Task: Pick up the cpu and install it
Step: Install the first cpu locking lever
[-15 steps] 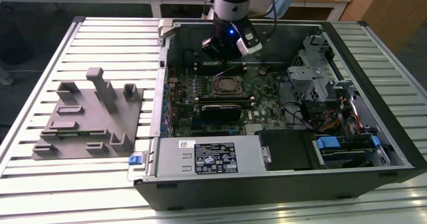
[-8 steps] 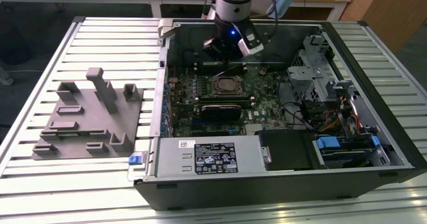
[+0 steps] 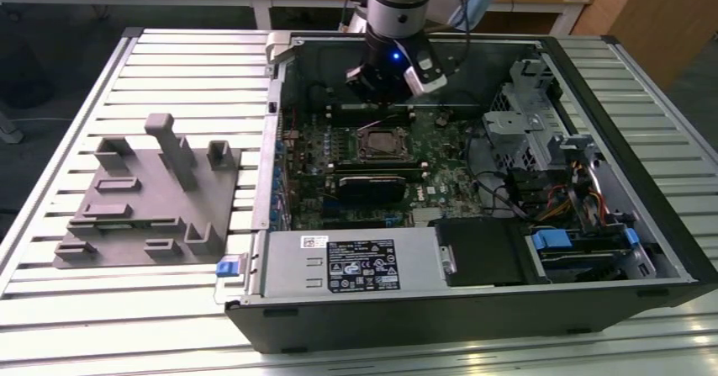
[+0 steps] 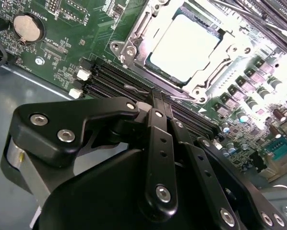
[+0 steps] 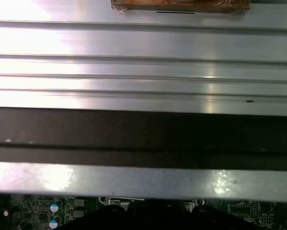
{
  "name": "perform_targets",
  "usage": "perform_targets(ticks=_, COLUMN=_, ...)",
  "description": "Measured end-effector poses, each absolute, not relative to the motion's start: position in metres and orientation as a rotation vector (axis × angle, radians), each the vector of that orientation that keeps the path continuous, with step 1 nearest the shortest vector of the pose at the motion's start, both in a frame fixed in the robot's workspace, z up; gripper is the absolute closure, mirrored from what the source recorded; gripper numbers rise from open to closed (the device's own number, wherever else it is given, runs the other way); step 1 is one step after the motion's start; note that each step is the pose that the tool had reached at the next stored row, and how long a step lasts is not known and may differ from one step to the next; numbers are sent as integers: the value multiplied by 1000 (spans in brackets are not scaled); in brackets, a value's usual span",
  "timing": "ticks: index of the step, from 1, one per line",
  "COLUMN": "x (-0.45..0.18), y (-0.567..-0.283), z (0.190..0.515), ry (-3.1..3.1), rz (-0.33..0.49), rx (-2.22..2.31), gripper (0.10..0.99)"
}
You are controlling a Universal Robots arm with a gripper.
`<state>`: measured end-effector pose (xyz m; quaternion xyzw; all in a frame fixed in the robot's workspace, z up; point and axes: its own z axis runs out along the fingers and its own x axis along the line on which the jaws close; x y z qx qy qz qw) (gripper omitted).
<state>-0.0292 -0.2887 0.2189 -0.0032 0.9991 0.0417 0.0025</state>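
Open computer case (image 3: 628, 250) lying on a slatted metal worktop (image 3: 67, 317), circuit board (image 3: 443, 178) facing up inside. Arm reaching down into the case near its far wall, gripper (image 3: 388, 90) hovering above the board just beyond the socket (image 3: 382, 143). In the second wrist view, gripper (image 4: 160, 103) with black fingers (image 4: 158, 143) drawn together to a narrow tip, nothing seen between them; tip poised over the dark memory slots (image 4: 119, 79) beside the socket frame (image 4: 134, 36). Cpu (image 4: 184, 48) seated in the socket, pale silver top facing up, metal frame around its edges, apart from the fingertips. Round coin battery (image 4: 27, 27) on the board, well off to one side of the socket. Black ribbed module (image 3: 365, 187) on the board nearer the front of the case than the socket. Labelled power supply box (image 3: 353, 262) along the case's near edge. Grey plastic block (image 3: 151, 195) with upright tabs on the worktop, outside the case, toward the exterior view's left. In the first wrist view, bright metal slats (image 5: 143, 72), a dark band of the case wall (image 5: 143, 129), and a strip of green board (image 5: 33, 211).
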Motion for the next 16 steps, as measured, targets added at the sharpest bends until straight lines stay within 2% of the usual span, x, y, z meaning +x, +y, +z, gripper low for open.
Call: perform_targets(ticks=16, x=-21, y=-289, z=212, ry=3134, rz=131, rx=-7, gripper=980)
